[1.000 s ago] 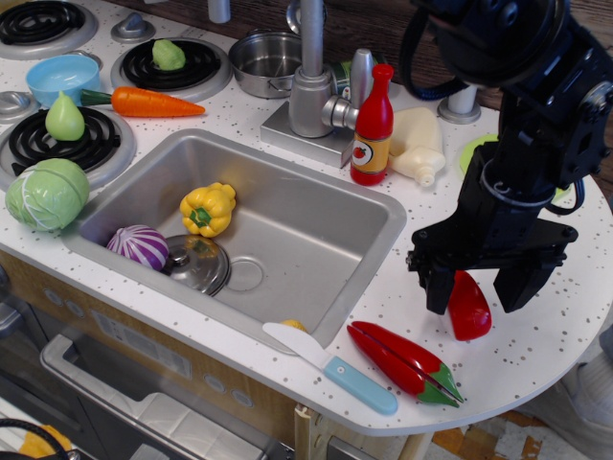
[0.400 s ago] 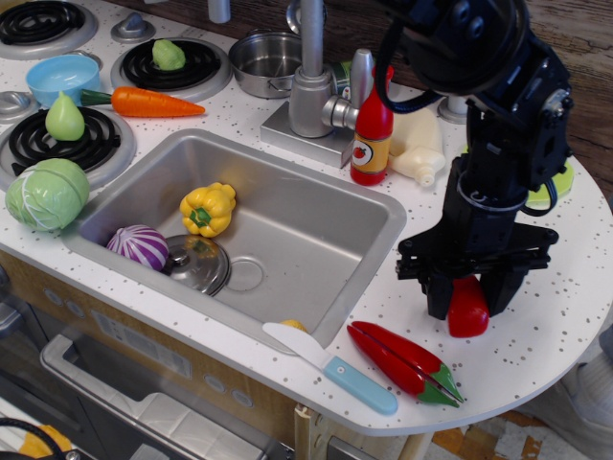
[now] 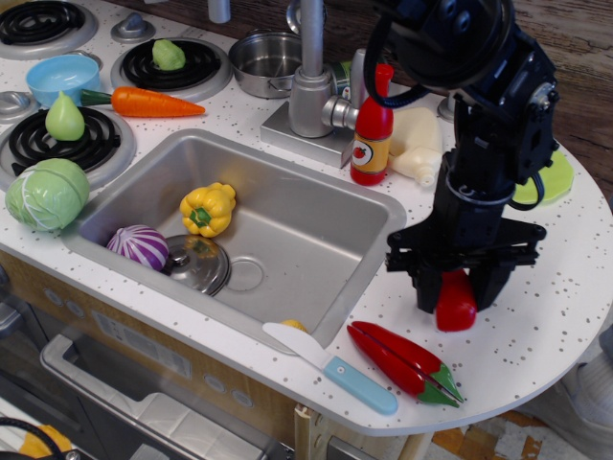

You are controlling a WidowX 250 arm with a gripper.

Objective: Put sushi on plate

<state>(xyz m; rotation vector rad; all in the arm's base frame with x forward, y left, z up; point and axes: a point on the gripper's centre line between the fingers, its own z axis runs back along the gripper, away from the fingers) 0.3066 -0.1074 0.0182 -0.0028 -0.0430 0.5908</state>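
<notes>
Sushi (image 3: 456,301) sits on the counter near the front right edge, between the two fingers of the gripper (image 3: 453,292), which reaches straight down over it. The fingers look closed against its sides, so the grip appears taken, though whether the piece has left the counter cannot be told from this view. The plate (image 3: 557,179) lies well behind, at the right rim of the counter, mostly hidden by the arm; only a slice of its green edge shows.

The step in hand seems to be the pick. To do it well, the hold should be firm across the glossy body, since smooth rounded plastic may slip or twist out. A straight lift first, high enough to clear the counter, then a carry back and to the right toward the plate, looks like the safest path. The release should come low over the plate's middle, so the piece does not roll off the shallow rim.

Just in front of the sushi lies the chili (image 3: 404,361), close enough that a sideways drag could knock it; the knife (image 3: 330,367) lies beside that, near the sink (image 3: 369,206) edge. Behind and to the left stand the red bottle (image 3: 372,128) and a pale bottle (image 3: 418,146) lying on its side, near the route back but off to the left of it. The bottle stands upright and would tip easily if the arm swings wide. The way straight to the plate appears open.
</notes>
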